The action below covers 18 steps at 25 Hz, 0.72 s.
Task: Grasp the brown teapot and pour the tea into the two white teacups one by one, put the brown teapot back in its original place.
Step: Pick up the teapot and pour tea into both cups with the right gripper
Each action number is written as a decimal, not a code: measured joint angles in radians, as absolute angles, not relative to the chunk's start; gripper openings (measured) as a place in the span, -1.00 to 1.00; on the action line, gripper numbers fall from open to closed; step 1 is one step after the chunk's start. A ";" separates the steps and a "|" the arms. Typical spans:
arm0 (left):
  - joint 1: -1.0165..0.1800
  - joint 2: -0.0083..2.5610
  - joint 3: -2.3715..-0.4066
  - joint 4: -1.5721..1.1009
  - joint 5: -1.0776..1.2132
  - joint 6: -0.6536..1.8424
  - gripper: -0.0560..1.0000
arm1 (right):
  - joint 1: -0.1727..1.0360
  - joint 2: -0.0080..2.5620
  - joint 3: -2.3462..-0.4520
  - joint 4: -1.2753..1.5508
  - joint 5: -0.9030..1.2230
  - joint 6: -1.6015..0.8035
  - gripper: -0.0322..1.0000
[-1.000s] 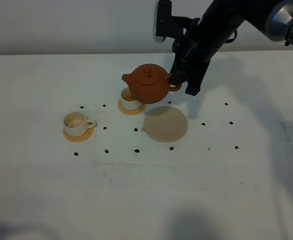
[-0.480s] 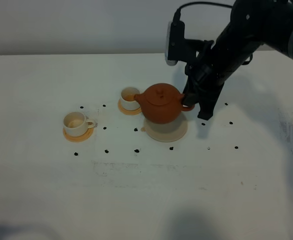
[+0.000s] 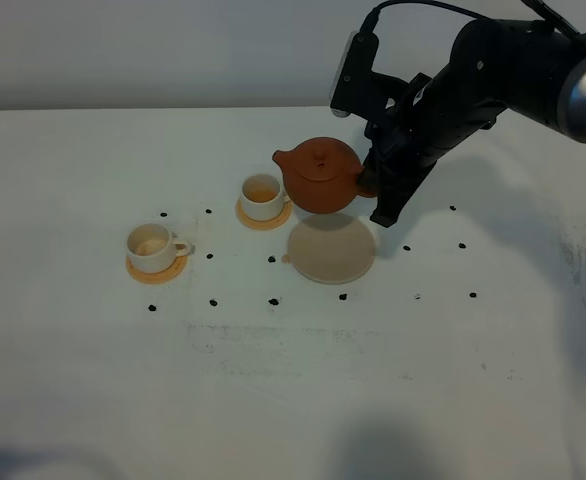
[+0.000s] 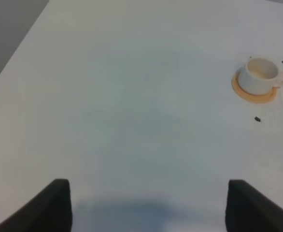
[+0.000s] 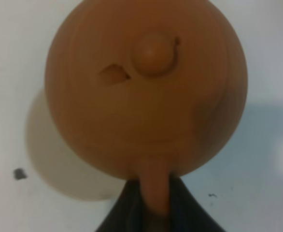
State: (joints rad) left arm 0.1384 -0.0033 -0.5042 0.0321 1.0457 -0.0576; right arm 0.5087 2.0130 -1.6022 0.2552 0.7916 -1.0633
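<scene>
The right gripper (image 3: 369, 180) was pinching the loop handle of the brown clay teapot (image 3: 318, 176), its dark fingers pressed against either side in the wrist view. The pot hung roughly level in the air over the far edge of the pale beige trivet (image 3: 333, 255), apparently clear of it. Both white teacups, one (image 3: 261, 194) just beside the trivet and one (image 3: 151, 243) further left, showed a tan tint inside, so I judged the pouring done. Lowering the pot onto the trivet and letting go remained. The left gripper (image 4: 150, 205) stood spread and empty. I could read no brand or writing anywhere.
</scene>
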 joint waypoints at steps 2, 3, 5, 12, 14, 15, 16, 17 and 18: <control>0.138 -0.003 -0.504 0.032 1.046 -0.058 0.37 | 0.509 2.017 -1.601 0.253 0.773 -1.059 -0.76; 0.138 -0.003 -0.504 0.032 1.046 -0.058 0.37 | 0.509 2.019 -1.600 0.253 0.767 -1.057 -0.76; 0.138 -0.003 -0.504 0.032 1.046 -0.058 0.37 | 0.509 2.019 -1.600 0.258 0.753 -1.057 -0.76; 0.138 -0.003 -0.504 0.032 1.046 -0.058 0.37 | 0.509 2.027 -1.599 0.272 0.736 -1.059 -0.76; 0.138 -0.003 -0.504 0.032 1.046 -0.058 0.37 | 0.510 2.028 -1.598 0.274 0.737 -1.056 -0.76; 0.138 -0.003 -0.504 0.032 1.046 -0.058 0.37 | 0.511 2.028 -1.598 0.274 0.737 -1.051 -0.76; 0.138 -0.003 -0.504 0.032 1.046 -0.058 0.37 | 0.513 2.028 -1.598 0.272 0.737 -1.044 -0.76; 0.138 -0.003 -0.504 0.032 1.046 -0.058 0.37 | 0.517 2.028 -1.598 0.270 0.737 -1.034 -0.76; 0.138 -0.003 -0.504 0.032 1.046 -0.058 0.37 | 0.520 2.028 -1.597 0.263 0.738 -1.027 -0.76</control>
State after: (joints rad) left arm 0.1384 -0.0033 -0.5042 0.0321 1.0457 -0.0576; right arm 0.5200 2.0282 -1.5972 0.2631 0.7378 -1.0268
